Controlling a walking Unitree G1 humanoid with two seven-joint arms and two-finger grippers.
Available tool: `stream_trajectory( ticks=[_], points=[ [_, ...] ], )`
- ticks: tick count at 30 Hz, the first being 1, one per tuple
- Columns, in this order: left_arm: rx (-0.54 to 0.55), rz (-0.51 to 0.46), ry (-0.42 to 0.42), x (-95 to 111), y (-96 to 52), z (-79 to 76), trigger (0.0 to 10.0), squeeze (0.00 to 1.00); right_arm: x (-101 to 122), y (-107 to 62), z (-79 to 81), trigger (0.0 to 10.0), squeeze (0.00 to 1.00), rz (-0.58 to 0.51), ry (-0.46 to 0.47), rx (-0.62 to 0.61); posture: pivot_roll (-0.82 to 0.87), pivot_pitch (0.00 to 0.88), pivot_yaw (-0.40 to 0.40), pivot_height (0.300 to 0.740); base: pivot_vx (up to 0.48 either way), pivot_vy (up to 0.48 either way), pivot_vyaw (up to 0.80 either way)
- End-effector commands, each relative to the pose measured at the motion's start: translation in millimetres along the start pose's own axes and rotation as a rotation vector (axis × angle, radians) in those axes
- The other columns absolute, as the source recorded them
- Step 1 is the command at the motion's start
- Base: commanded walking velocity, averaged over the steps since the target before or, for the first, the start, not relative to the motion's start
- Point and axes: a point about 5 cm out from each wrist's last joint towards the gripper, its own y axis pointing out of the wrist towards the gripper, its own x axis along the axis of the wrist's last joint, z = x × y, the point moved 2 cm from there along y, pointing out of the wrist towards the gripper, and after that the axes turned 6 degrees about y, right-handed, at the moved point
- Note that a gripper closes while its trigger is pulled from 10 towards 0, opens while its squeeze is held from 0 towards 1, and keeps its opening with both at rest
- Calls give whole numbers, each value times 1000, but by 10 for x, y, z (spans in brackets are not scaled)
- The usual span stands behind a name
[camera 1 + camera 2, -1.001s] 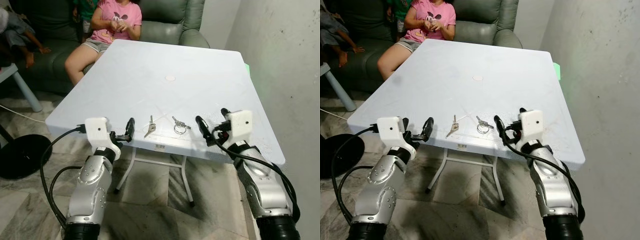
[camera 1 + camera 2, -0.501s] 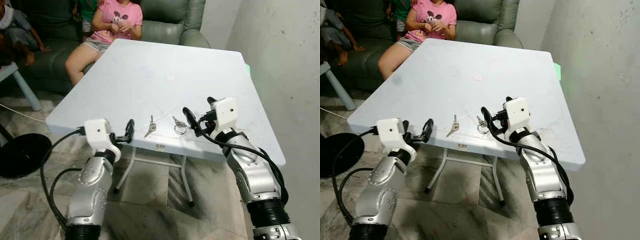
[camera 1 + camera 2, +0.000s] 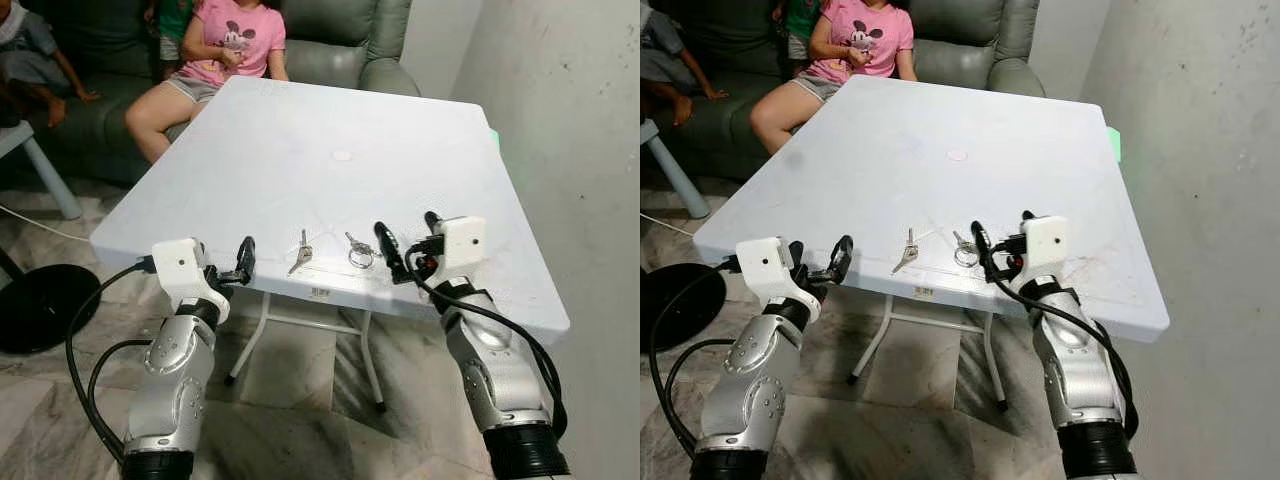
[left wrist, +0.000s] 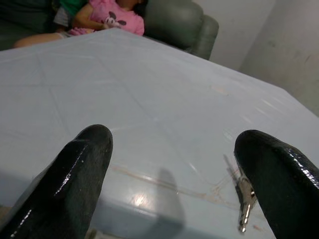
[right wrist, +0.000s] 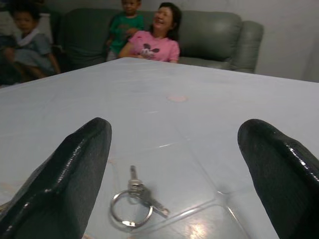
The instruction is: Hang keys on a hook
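1. Right gripper (image 3: 405, 248) sits over the near edge of the white table (image 3: 300, 140), fingers spread wide, holding nothing. The keys on a ring (image 3: 358, 250) lie flat on the table just to its left.
2. Right wrist view: ring and keys (image 5: 135, 201) lie between the spread fingers, not touched. Three people on a green sofa (image 5: 219, 35) are behind the table.
3. Left gripper (image 3: 238, 268) is at the near table edge, fingers wide apart, empty.
4. Left wrist view picks up the single loose key (image 4: 244, 198) beside one finger (image 4: 279, 184); head views place it (image 3: 300, 254) left of the ring.
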Motion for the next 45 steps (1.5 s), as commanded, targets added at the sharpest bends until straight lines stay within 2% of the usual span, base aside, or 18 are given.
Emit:
stream_trajectory(
  ticks=[1, 3, 29, 45],
  points=[
    [-19, -1, 1, 24, 25, -23, 10000, 0, 45, -29, -88, 10000, 0, -24, -2, -41, 52, 48, -57, 732, 0, 0, 0],
    [-26, 4, 1, 25, 42, -30, 10000, 0, 34, -54, -132, 10000, 0, -19, -1, -66, 48, 48, -52, 732, 0, 176, 0],
    [-16, 12, -7, 27, 69, -10, 10000, 0, 10, -108, -132, 10000, 0, 1, -10, -77, 41, 61, -58, 732, 0, 452, 0],
    [6, 27, -12, 1, 104, 7, 10000, 0, 2, -108, -106, 10000, 0, 13, -16, -60, 40, 32, -62, 732, 0, 0, 0]
  ],
)
